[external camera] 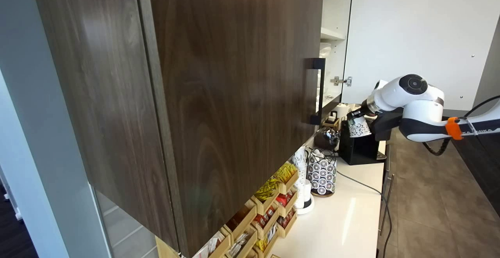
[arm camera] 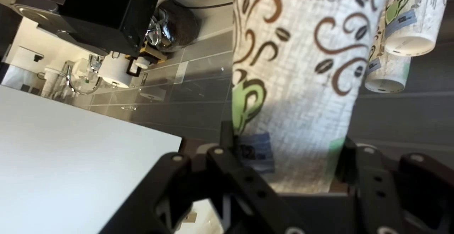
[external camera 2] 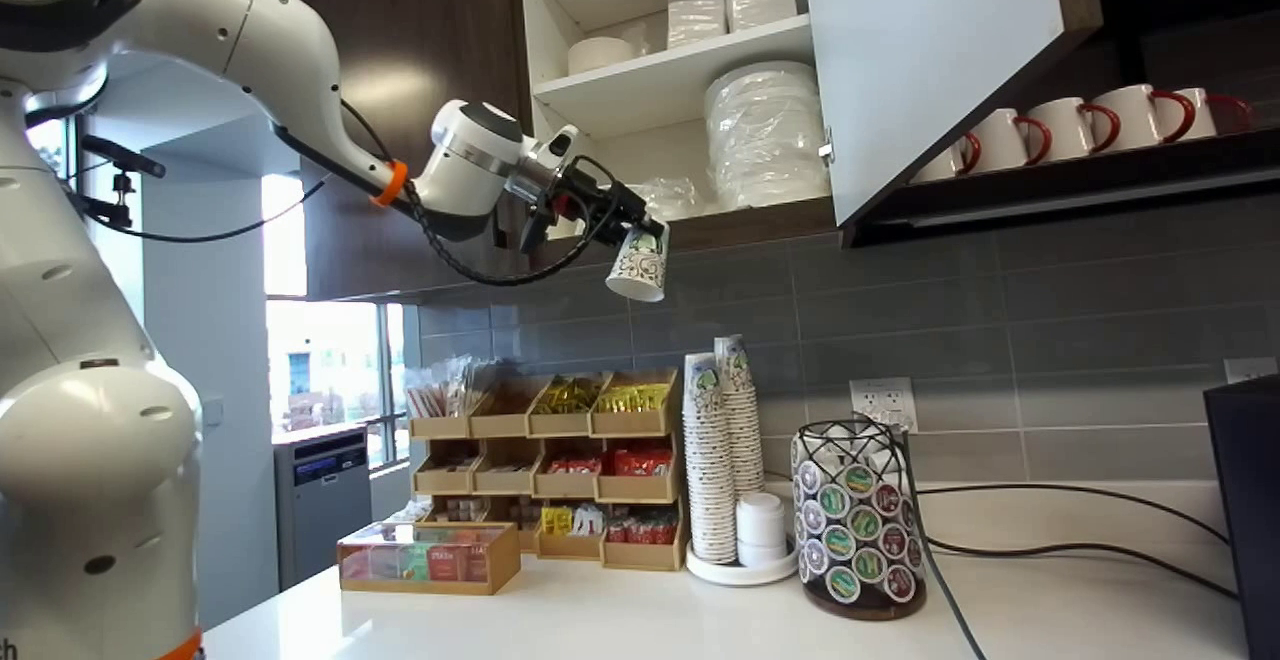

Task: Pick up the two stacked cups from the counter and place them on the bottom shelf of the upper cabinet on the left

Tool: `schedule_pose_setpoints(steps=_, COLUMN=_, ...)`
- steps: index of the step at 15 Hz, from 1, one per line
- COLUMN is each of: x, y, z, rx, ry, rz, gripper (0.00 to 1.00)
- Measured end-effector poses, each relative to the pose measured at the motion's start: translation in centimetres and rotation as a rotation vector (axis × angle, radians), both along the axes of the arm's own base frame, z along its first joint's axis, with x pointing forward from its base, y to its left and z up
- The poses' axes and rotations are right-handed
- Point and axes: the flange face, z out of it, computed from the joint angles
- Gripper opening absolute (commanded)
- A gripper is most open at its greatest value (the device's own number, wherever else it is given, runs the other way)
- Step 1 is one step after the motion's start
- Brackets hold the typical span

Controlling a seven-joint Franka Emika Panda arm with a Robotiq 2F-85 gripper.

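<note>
My gripper (external camera 2: 655,230) is shut on a white paper cup (external camera 2: 640,268) with brown swirls, gripped near its base with the mouth tilted downward. I cannot tell whether a second cup is nested in it. In the wrist view the cup (arm camera: 301,49) fills the space between the fingers (arm camera: 286,141). It also shows in an exterior view (external camera: 358,128). It hangs well above the counter (external camera 2: 650,630), by the front lower edge of the open upper cabinet (external camera 2: 555,50). The bottom shelf (external camera: 331,99) is mostly hidden; a wrapped plate stack (external camera 2: 765,135) stands on it.
A dark wood door (external camera: 234,94) with a black handle (external camera: 321,90) is left of the opening. An open white door (external camera 2: 930,60) is on the right. Below are wooden bins (external camera 2: 570,480), tall cup stacks (external camera 2: 710,470), a pod canister (external camera 2: 858,530) and a black machine (external camera: 357,144).
</note>
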Motion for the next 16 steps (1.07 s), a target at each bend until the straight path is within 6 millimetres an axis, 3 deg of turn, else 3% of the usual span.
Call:
schedule_pose_setpoints(steps=1, x=-0.1, y=0.0, z=0.5, rx=-0.006, ry=-0.014, rz=0.010, gripper=0.38)
schedule_pose_setpoints(steps=2, x=-0.2, y=0.1, z=1.0, rx=-0.010, ry=-0.030, rz=0.021, gripper=0.63)
schedule_pose_setpoints(steps=6, x=-0.1, y=-0.2, z=2.2, rx=-0.033, ry=-0.059, rz=0.025, gripper=0.63)
schedule_pose_setpoints(steps=7, x=-0.1, y=-0.2, z=2.2, rx=-0.035, ry=-0.059, rz=0.025, gripper=0.38)
schedule_pose_setpoints(steps=11, x=0.0, y=0.0, z=2.8, rx=-0.031, ry=-0.082, rz=0.048, gripper=0.38)
schedule_pose_setpoints(steps=16, x=0.0, y=0.0, z=7.9, rx=-0.090, ry=-0.167, rz=0.122, gripper=0.38)
